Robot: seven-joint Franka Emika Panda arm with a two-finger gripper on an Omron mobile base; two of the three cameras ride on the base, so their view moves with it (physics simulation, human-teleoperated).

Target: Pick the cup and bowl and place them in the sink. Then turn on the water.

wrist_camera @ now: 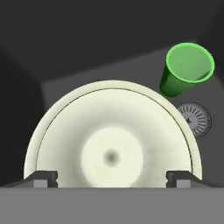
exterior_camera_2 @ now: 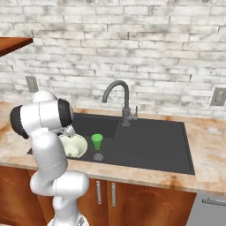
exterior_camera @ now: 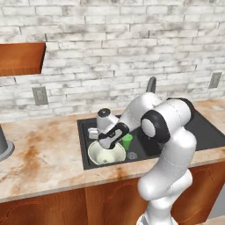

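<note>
The pale cream bowl lies upright on the floor of the black sink, in its left basin. My gripper hangs just above the bowl, open, its two fingertips spread over the near rim and holding nothing. The small green cup stands upright beside the bowl, apart from it, next to the round drain. From the right base, the cup stands right of the bowl with the drain in front. The water is off.
The dark gooseneck faucet rises behind the sink, with its lever at the base. Marbled counter surrounds the sink. A grey object stands at the counter's far left. A wooden shelf hangs on the brick wall.
</note>
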